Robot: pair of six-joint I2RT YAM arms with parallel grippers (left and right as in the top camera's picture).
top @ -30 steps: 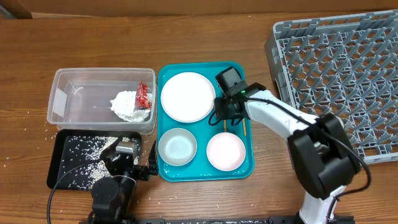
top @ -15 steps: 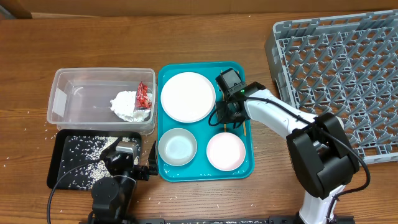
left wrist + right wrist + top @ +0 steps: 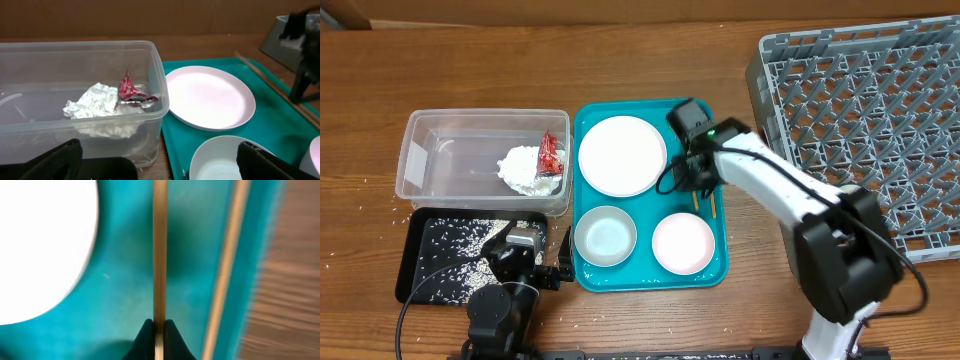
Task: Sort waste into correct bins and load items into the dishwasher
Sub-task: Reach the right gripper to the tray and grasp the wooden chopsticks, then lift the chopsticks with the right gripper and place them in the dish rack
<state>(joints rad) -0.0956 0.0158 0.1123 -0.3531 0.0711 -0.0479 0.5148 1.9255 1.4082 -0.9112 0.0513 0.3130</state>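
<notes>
– Wooden bench (image 3: 470,60) underneath everything; what sits on it?
– In the middle, a teal tray (image 3: 650,280), with the plate (image 3: 622,155) at its far end and the white bowl (image 3: 605,236) and pink bowl (image 3: 683,243) side by side at its near end. At the far right stands the grey rack (image 3: 880,120), apart from the tray.
– And the waste?
– The wrapper (image 3: 550,153) and tissue (image 3: 525,170) lie touching in the tub (image 3: 430,130), left of the teal tray. The rice (image 3: 460,250) is scattered in the black tray (image 3: 410,275) on the near side of the tub, with a few grains loose on the bench.
– What of the right tool (image 3: 159,332)?
– It hangs over the teal tray's right strip, between plate and rim, tips pinched almost together on one chopstick (image 3: 159,255). The second chopstick (image 3: 227,255) lies beside it along the tray's right edge, ungripped.
– And the left tool (image 3: 158,150)?
– Low at the near left by the black tray, fingers spread wide, holding nothing.
</notes>
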